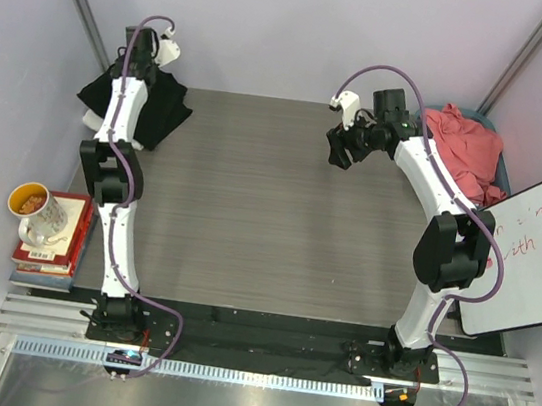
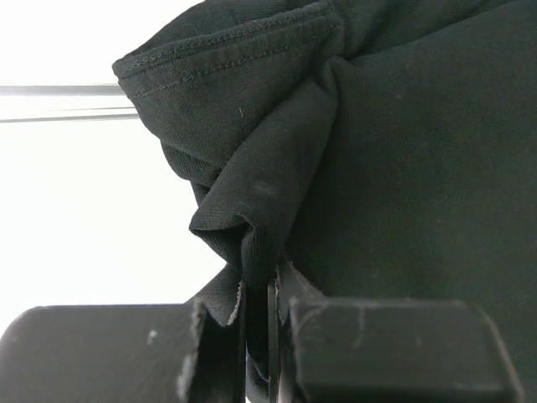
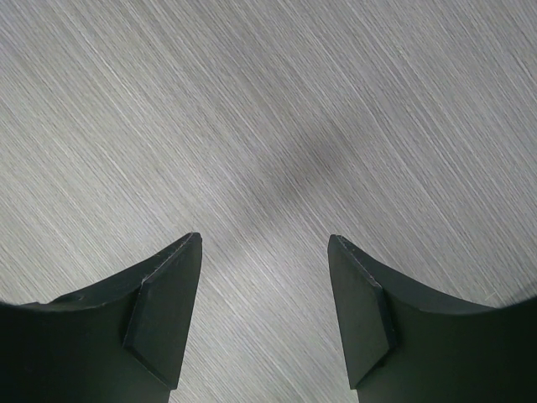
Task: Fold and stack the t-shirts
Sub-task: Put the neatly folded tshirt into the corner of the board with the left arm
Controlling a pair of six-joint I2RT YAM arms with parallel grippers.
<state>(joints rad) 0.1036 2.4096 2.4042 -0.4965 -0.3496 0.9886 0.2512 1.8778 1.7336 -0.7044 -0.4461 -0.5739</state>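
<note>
At ten o'clock the left jaws are pinched tight on a bunched fold of the black t-shirt [image 2: 403, 168], which seems to hang from them at the far corner of the surface [image 1: 270, 213]. The right jaws, near one o'clock, stand wide apart above the surface with nothing between them. The coral-pink t-shirt [image 1: 465, 150] lies heaped at two o'clock.

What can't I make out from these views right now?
- Black cloth t-shirt: top view, left arm covers its middle; chest side unseen.
- Left gripper: wrist view, bottom edge cuts off its pinch.
- Coral-pink crumpled t-shirt: top view, right arm covers its near-left part.
</note>
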